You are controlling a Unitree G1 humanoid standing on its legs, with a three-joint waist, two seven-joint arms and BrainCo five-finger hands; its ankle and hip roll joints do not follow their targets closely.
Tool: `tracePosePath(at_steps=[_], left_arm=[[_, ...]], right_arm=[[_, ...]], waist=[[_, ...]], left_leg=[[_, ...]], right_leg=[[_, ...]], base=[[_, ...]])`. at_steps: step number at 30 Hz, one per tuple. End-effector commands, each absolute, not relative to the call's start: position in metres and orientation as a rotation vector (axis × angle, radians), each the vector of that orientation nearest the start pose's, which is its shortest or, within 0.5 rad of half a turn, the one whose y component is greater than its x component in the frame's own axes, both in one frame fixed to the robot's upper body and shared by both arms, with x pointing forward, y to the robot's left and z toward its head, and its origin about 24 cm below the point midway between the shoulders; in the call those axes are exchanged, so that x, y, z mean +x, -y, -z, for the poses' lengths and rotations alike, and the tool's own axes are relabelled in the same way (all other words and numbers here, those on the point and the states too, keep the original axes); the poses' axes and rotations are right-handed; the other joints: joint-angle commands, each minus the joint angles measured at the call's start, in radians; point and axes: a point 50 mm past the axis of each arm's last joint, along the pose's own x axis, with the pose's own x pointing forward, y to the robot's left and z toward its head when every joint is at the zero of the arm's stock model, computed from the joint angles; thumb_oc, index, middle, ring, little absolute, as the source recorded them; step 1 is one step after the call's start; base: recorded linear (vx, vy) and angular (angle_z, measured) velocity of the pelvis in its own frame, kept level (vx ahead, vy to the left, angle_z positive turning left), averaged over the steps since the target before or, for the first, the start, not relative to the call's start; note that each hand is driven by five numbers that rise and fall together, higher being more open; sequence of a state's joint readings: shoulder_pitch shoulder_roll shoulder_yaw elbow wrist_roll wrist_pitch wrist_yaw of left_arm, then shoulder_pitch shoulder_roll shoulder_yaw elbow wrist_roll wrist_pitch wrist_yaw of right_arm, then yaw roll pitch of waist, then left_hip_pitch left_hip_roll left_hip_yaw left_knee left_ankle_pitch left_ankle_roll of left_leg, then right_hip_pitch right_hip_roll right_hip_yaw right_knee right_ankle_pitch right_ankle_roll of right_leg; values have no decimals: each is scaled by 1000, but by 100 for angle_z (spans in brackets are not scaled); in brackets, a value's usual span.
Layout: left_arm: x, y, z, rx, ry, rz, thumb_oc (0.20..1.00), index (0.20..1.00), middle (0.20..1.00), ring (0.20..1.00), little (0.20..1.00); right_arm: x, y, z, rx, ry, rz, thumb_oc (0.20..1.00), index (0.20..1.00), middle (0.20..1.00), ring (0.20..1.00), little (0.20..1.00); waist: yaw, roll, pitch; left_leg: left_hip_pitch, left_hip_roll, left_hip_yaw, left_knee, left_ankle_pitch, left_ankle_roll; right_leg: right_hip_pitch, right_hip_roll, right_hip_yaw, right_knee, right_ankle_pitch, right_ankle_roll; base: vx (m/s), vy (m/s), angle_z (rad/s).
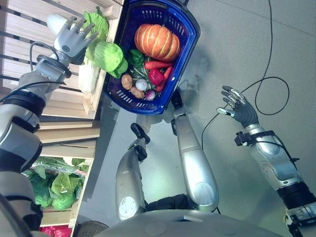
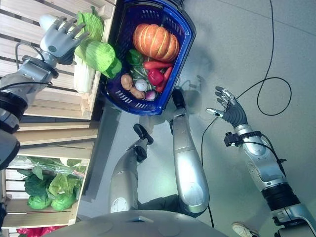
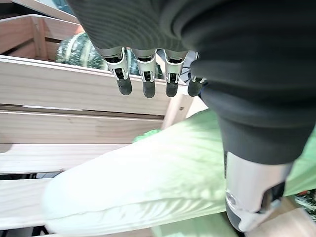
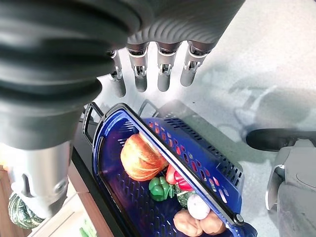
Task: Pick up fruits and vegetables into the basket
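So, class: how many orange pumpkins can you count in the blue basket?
1: the orange pumpkin lies at the far end of the blue basket. Smaller vegetables could hide others.

Grey concrete floor [image 1: 237, 44]; pale wooden slatted shelving [image 1: 29, 29] along left, lower crate [image 1: 74, 207] beneath.

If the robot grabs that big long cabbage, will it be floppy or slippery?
Probably a bit of both. The napa cabbage has loose, leafy green tops that could flop or tear. Its pale stalk looks smooth, so the open left hand above it might slip.
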State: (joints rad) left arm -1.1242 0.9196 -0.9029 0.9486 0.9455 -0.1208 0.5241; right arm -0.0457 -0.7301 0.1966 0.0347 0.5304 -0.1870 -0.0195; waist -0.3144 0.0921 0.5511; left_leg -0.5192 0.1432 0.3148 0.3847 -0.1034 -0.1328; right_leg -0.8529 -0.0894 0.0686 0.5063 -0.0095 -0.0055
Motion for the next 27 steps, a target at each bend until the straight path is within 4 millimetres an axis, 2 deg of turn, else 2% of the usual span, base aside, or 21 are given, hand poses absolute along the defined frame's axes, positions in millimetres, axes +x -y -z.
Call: tracePosePath(at_steps=[1,6,12,18,19,20,21,27], left_arm=[[376,-295,-230,2282,440,-244,1000,1000,1000,1000,1000],[378,-288,-226,2274,467,-207,1000,1000,1000,1000,1000],[383,-281,-232,2253,472,-224,1000,1000,1000,1000,1000],[388,-279,-235,2242,412,-264,1000,1000,1000,1000,1000],[389,-279,-235,2241,374,-268,821,821,821,821,821],[390,-282,-233,2242,314,-269,247,247,247,247,247],[390,-284,-232,2240,285,-278,200,200,200,200,200],[389,-304,-221,2215,52,-373,200,200,200,200,200]], right_arm=[[253,235,-86,-146,131,-145,1000,1000,1000,1000,1000],[253,235,-86,-139,138,-143,1000,1000,1000,1000,1000],[254,238,-87,-145,139,-135,1000,1000,1000,1000,1000],[255,238,-85,-149,138,-130,1000,1000,1000,1000,1000],[255,238,-85,-148,138,-129,1000,1000,1000,1000,1000],[256,237,-85,-142,139,-125,1000,1000,1000,1000,1000],[256,238,-84,-139,139,-123,1000,1000,1000,1000,1000],[260,236,-84,-119,144,-120,1000,1000,1000,1000,1000]], waist=[[-46,-22,-31],[-50,-21,-31],[-64,-13,-31],[-72,-10,-31],[-73,-11,-31],[-74,-14,-31],[-74,-16,-31],[-77,-33,-31]], left_leg=[[-171,2,12,103,-21,53],[-174,4,17,104,-22,52],[-176,9,27,104,-19,47],[-192,11,31,109,-21,44],[-196,12,31,112,-22,45],[-202,13,30,116,-24,44],[-205,14,29,118,-24,44],[-231,21,23,138,-34,46]], right_leg=[[-3,-24,-33,26,-111,83],[-9,-22,-30,22,-107,84],[-24,-21,-21,21,-102,84],[-47,-16,-9,26,-102,81],[-52,-14,-8,28,-102,81],[-56,-13,-7,28,-100,81],[-59,-12,-6,28,-99,80],[-82,-1,-3,37,-99,75]], base=[[4,-42,-2],[0,0,0],[8,7,-1],[12,12,-6],[0,0,0],[0,0,0],[0,0,0],[-3,-5,0]])
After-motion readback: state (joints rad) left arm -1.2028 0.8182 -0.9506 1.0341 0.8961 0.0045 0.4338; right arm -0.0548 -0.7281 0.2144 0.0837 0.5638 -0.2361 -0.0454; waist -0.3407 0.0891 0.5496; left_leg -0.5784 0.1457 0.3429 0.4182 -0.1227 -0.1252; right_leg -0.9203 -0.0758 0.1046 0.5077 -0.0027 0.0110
